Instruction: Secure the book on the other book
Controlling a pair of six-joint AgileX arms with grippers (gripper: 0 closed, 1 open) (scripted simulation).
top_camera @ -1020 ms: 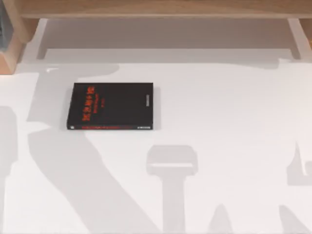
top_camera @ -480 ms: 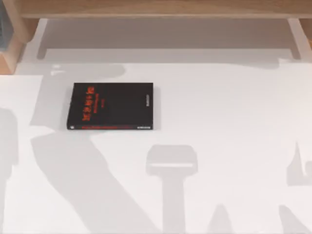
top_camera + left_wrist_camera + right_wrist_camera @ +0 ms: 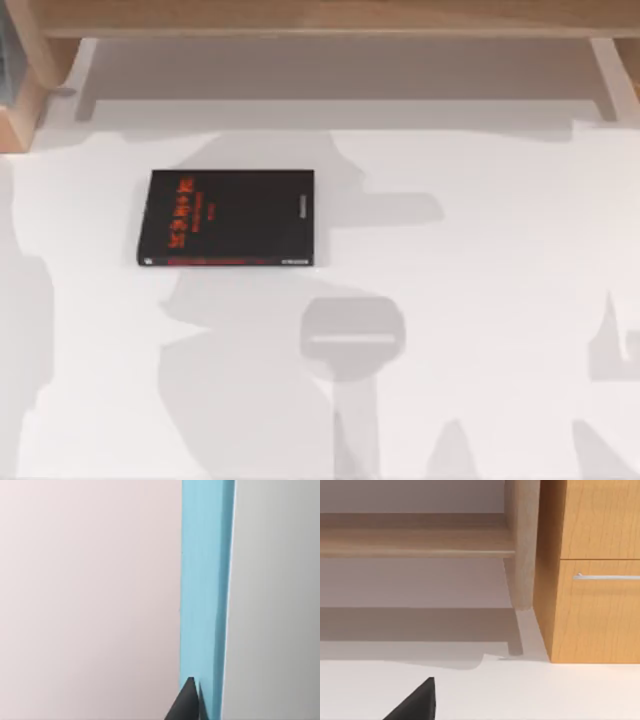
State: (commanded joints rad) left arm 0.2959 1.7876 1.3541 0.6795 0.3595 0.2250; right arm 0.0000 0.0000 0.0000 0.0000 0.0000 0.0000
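Blue cover fills a tall strip of the left wrist view: the book (image 3: 206,590) stands edge-on to that camera, and a dark finger (image 3: 189,704) of the left hand (image 3: 192,707) lies against its lower end, so the left hand appears clamped on the book and carrying it. The other book (image 3: 228,217), black with red characters, lies flat on the white tabletop (image 3: 480,300), just in front of the wooden shelf unit (image 3: 320,20) at the back. A broad shadow spreads over and beside the black book, which suggests, as a guess only, that the carried load is somewhere above it.

Risks, as I judge them: the grip seems to sit near one end of the blue book, so its free length could sag or swing, and a pinch that slips would drop it askew. If it comes down tilted, one corner may strike the black book first and push it across the smooth tabletop. Released off-centre, it could overhang or slide off the glossy cover.

The right hand (image 3: 415,702) is parked facing the shelf unit and its drawer front (image 3: 600,610); whether it is open or closed I cannot tell.
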